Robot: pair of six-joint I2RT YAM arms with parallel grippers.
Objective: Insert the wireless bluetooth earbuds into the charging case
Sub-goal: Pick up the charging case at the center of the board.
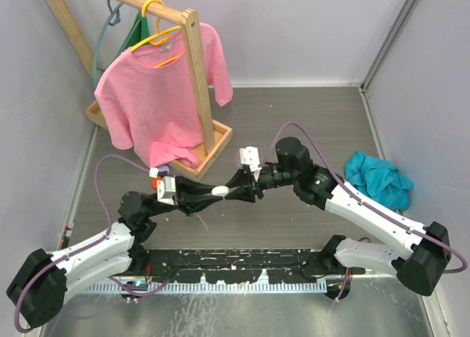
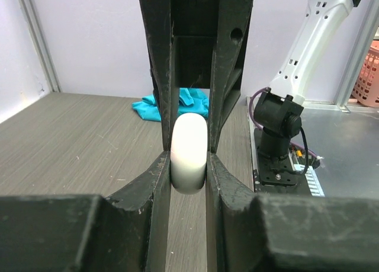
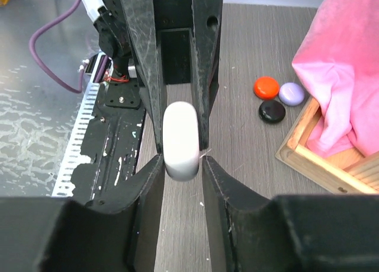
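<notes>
Two arms met tip to tip above the counter (image 1: pixel 294 124) | left claw (image 2: pixel 188 160) pinched white charging case (image 2: pixel 189 144) edge-on | right claw (image 3: pixel 182 162) flanked same case, grip unclear | contents hidden | orange-red case (image 3: pixel 266 87), purple case (image 3: pixel 291 93), black case (image 3: pixel 272 111) clustered beside wooden rack base (image 3: pixel 308 159) holding pink shirt (image 3: pixel 343 64) hem

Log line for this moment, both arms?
left fingers: shut on white case, aloft | right fingers: closing on it | orange case, purple case, black case: on table
</notes>
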